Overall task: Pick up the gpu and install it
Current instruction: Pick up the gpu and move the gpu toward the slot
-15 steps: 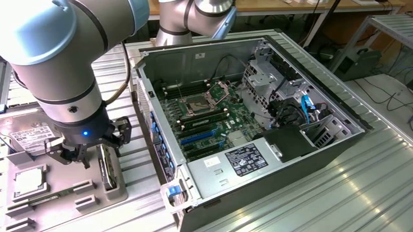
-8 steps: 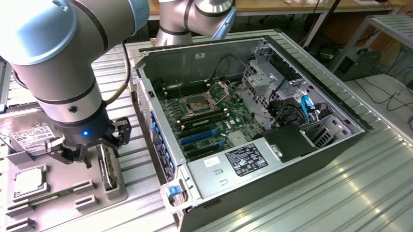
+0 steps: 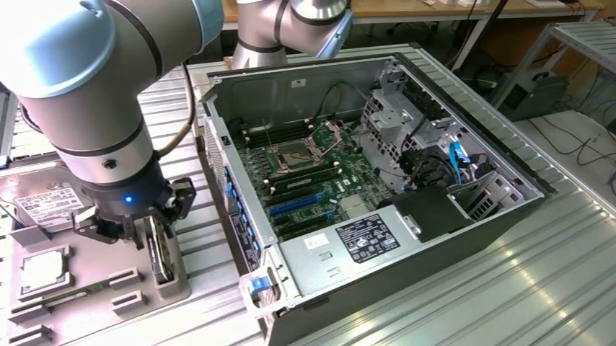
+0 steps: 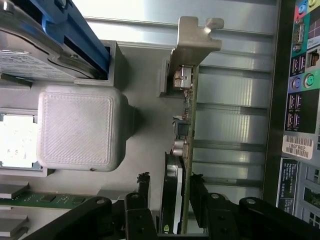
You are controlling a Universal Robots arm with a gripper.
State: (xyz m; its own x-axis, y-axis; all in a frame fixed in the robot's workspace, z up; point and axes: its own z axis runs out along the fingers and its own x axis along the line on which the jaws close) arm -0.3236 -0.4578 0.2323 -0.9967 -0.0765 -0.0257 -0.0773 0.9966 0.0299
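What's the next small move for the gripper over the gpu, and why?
Probably close the fingers onto the gpu. The gripper straddles the card, which stands on edge in its grey tray, one finger on each side, with a gap showing on the fan side, so nothing is gripped yet.

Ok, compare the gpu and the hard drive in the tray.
The gpu stands on edge; the hard drive does too, its label facing sideways. The tool straddles the gpu, not the hard drive. Both sit in the grey tray.
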